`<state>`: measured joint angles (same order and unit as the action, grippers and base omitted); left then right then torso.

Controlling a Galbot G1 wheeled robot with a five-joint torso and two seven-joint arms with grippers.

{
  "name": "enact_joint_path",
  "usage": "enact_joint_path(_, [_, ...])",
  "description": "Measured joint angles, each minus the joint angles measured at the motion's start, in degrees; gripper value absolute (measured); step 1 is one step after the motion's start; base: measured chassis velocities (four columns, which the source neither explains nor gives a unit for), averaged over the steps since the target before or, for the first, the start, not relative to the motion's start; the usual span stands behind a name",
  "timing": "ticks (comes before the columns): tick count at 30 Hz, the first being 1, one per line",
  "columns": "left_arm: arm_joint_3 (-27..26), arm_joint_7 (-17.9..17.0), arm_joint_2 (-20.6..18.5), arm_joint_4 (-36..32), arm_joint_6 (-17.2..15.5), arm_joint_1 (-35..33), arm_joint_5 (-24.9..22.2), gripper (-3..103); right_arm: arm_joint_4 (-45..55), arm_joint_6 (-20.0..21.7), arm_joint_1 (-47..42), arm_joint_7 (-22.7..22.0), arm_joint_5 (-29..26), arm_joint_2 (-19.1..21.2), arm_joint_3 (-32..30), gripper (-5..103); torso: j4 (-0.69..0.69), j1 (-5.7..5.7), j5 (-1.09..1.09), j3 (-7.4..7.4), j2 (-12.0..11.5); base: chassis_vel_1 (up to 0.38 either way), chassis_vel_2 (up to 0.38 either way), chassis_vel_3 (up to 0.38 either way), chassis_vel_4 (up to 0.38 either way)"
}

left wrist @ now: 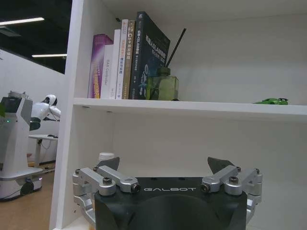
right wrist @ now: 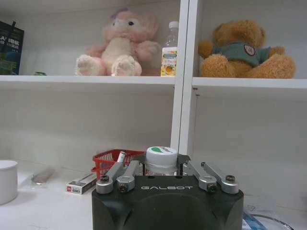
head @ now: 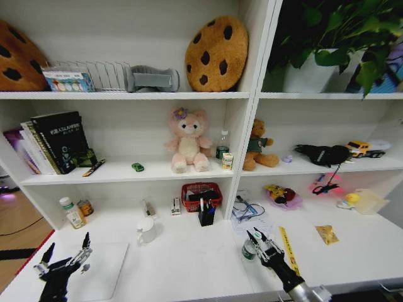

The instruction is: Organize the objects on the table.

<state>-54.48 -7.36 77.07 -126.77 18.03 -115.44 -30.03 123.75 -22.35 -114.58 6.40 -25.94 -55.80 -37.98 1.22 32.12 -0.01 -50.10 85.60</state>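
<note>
White desk, both arms low at its front edge

White table [head: 189, 264] running under the shelves. Silver laptop [head: 101, 270] flat near the front left corner, left gripper [head: 63, 259] just beside it over that corner, fingers [left wrist: 103, 167] spread and released. Right gripper [head: 264, 242] toward the front edge right of centre, fingers clenched around a white-capped jar [right wrist: 161, 160]. Tiny green toy car [head: 137, 167] up on the shelf [head: 126, 176], near its front edge, left of the pink plush.
</note>
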Motion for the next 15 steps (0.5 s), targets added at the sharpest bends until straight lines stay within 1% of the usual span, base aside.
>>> enact_joint_path(1, [0.00,0.00,0.00,0.00,0.00,0.00,0.00,100,0.00,0.00,0.00,0.00,0.00,0.00,0.00,31,0.00,0.00,0.00,0.00,0.00,0.000,0.000,0.000,0.000])
enact_joint_path(3, [-0.21,0.06,0.58,0.57,0.50,0.13,-0.23,100,2.94,-2.11,-4.90,-0.12,1.87,-1.38,-1.67,31,0.01,0.00,0.01,0.00,0.00,0.000,0.000,0.000,0.000])
enact_joint_path(4, [-0.21,0.06,0.58,0.57,0.50,0.13,-0.23,100,2.94,-2.11,-4.90,-0.12,1.87,-1.38,-1.67,31,0.01,0.00,0.01,0.00,0.00,0.000,0.000,0.000,0.000])
enact_joint_path(5, [-0.23,0.11,1.14,0.98,0.76,0.29,-0.47,100,4.39,-3.63,-7.67,-0.12,3.19,-2.43,-2.56,31,0.02,0.00,0.00,0.00,0.00,0.000,0.000,0.000,0.000])
enact_joint_path(6, [-0.23,0.11,1.14,0.98,0.76,0.29,-0.47,100,4.39,-3.63,-7.67,-0.12,3.19,-2.43,-2.56,31,0.02,0.00,0.00,0.00,0.00,0.000,0.000,0.000,0.000])
enact_joint_path(9, [-0.44,0.15,1.94,2.32,1.61,0.60,-0.95,100,7.00,-7.38,-13.94,-0.07,5.83,-4.93,-4.64,31,-0.01,-0.01,-0.01,0.00,0.00,0.000,0.000,0.000,0.000])
enact_joint_path(10, [-0.44,0.15,1.94,2.32,1.61,0.60,-0.95,100,7.00,-7.38,-13.94,-0.07,5.83,-4.93,-4.64,31,-0.01,-0.01,-0.01,0.00,0.00,0.000,0.000,0.000,0.000])
enact_joint_path(11, [-0.84,0.11,2.34,3.01,1.63,1.35,-1.46,100,7.63,-8.61,-16.27,0.06,6.56,-6.53,-4.83,31,-0.02,0.00,0.00,0.00,0.00,0.000,0.000,0.000,0.000])
enact_joint_path(12, [-0.84,0.11,2.34,3.01,1.63,1.35,-1.46,100,7.63,-8.61,-16.27,0.06,6.56,-6.53,-4.83,31,-0.02,0.00,0.00,0.00,0.00,0.000,0.000,0.000,0.000])
enact_joint_path(13, [-1.46,0.02,2.82,3.73,1.55,2.26,-2.49,100,8.04,-10.62,-19.28,0.50,8.04,-9.26,-4.77,31,0.04,0.00,0.00,0.01,0.00,0.000,0.000,0.000,0.000])
enact_joint_path(14, [-1.91,0.00,3.07,4.15,1.49,2.66,-3.38,100,8.10,-12.02,-21.25,0.84,9.55,-11.06,-4.57,31,0.04,0.00,-0.02,0.01,0.00,0.000,0.000,0.000,0.000])
enact_joint_path(15, [-1.91,0.00,3.07,4.15,1.49,2.66,-3.38,100,8.10,-12.02,-21.25,0.84,9.55,-11.06,-4.57,31,0.04,0.00,-0.02,0.01,0.00,0.000,0.000,0.000,0.000])
